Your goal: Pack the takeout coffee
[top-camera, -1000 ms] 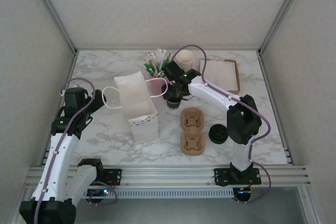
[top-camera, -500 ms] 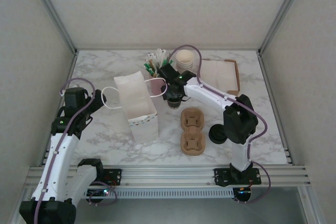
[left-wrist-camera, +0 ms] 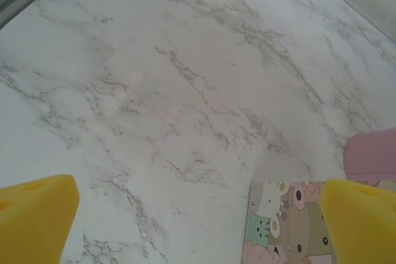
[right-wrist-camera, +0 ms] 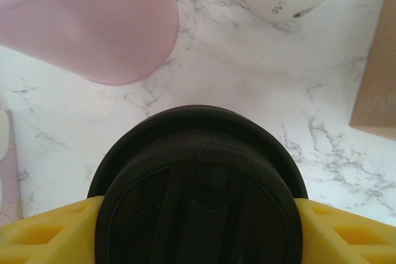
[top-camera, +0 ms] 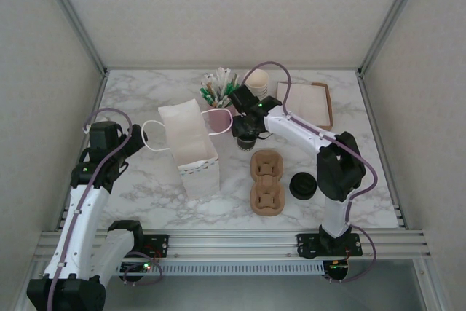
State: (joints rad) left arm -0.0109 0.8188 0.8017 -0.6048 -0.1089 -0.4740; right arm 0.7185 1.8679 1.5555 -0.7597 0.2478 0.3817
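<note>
The small dark paper cup with a round black plastic lid [right-wrist-camera: 198, 196] is pinched by the right gripper [top-camera: 246, 135], just far of the brown pulp cup carrier [top-camera: 266, 182]. The left gripper [left-wrist-camera: 198, 214] is spread over the marble desk [left-wrist-camera: 185, 91]. The carrier appears empty, so packing is not yet done.

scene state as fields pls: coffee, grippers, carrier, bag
coffee: lidded, beyond carrier, right of bag
right gripper: shut on coffee, fingers flanking it
left gripper: open, over table
carrier: empty
bag: upright, top open
lids: black stack right of carrier
</note>
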